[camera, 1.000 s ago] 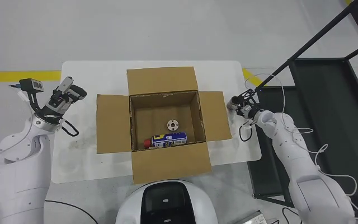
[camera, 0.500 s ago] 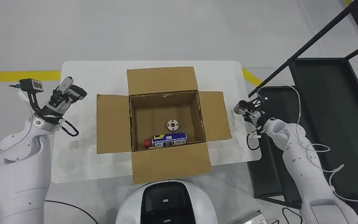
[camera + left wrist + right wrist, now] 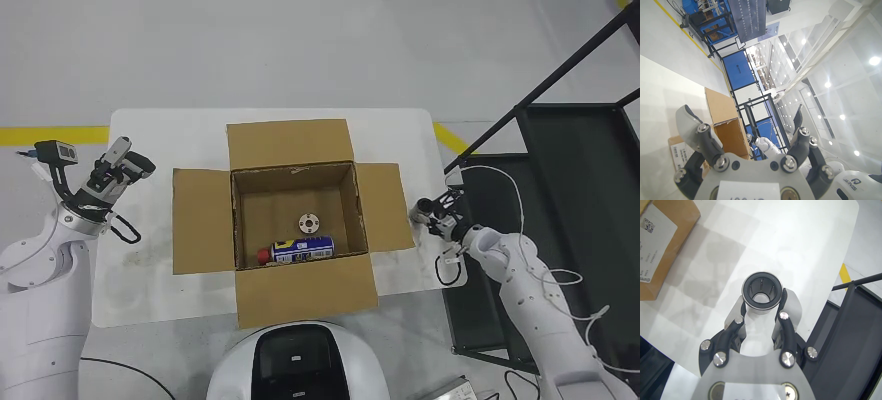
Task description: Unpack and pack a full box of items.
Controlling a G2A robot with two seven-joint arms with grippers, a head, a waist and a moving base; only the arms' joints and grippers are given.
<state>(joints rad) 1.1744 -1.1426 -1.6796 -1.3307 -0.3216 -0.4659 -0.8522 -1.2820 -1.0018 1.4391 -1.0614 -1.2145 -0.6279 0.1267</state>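
My right hand (image 3: 763, 303) pinches the short steel cylindrical bearing (image 3: 762, 285) with a black-ringed bore near its tips only, so I fear it slipping onto the white tabletop (image 3: 791, 247) beneath.

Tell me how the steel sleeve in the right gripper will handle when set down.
The hollow steel sleeve with black end ring looks rigid and probably heavy for its size. Its smooth round wall may slip in the right gripper's jaws, which pinch only its sides. Laid sideways on the white table, it would likely roll.
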